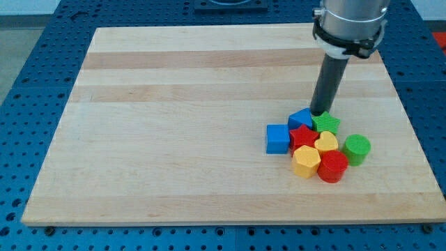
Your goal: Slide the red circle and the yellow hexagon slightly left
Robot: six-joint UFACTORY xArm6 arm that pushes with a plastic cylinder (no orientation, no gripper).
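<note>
You've got all eight blocks bunched up in the lower right part of the wooden board (209,104). The red circle (332,166) sits at the bottom of the cluster, and the yellow hexagon (306,162) is right against it on the view's left, so the two task blocks are touching side by side. Just above them is a yellow heart (326,142), with a red star (302,135) to its left. A blue cube (277,138) sticks out on the cluster's left edge, and another blue block (301,117), shape hard to call, sits behind the star. A green star (326,123) is at the top right of the pile, and a green circle (357,148) stands at the right edge, close to the red circle.

My tip (322,111) is down at the top of the cluster, between the blue block and the green star. There's no pincer on this rig to spread or pinch, just the dark rod.
</note>
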